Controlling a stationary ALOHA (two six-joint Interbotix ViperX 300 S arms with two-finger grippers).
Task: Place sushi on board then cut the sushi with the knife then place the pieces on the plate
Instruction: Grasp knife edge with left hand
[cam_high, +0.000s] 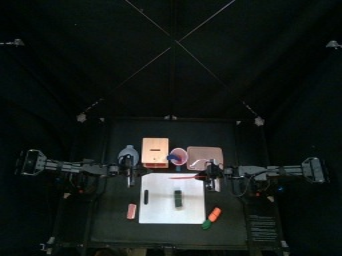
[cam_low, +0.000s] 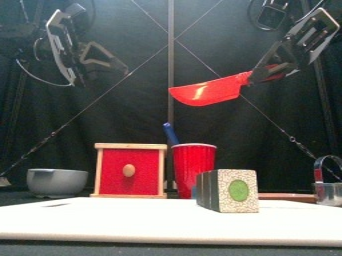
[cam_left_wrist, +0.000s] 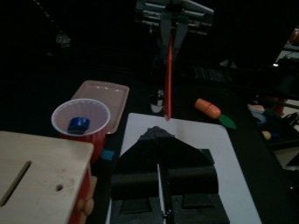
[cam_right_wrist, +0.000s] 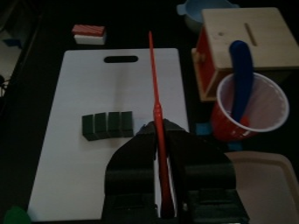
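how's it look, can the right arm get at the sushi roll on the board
Probably yes: the sushi roll lies alone on the white board, with the right end effector holding the red knife overhead.

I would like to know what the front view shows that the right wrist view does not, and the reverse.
Front view only: the left gripper, raised at the left. Right wrist view only: a small red and white toy just off the white board. Both: the right gripper holding the red knife above the board, the sushi roll on it, the red cup with the blue knife, the wooden box.
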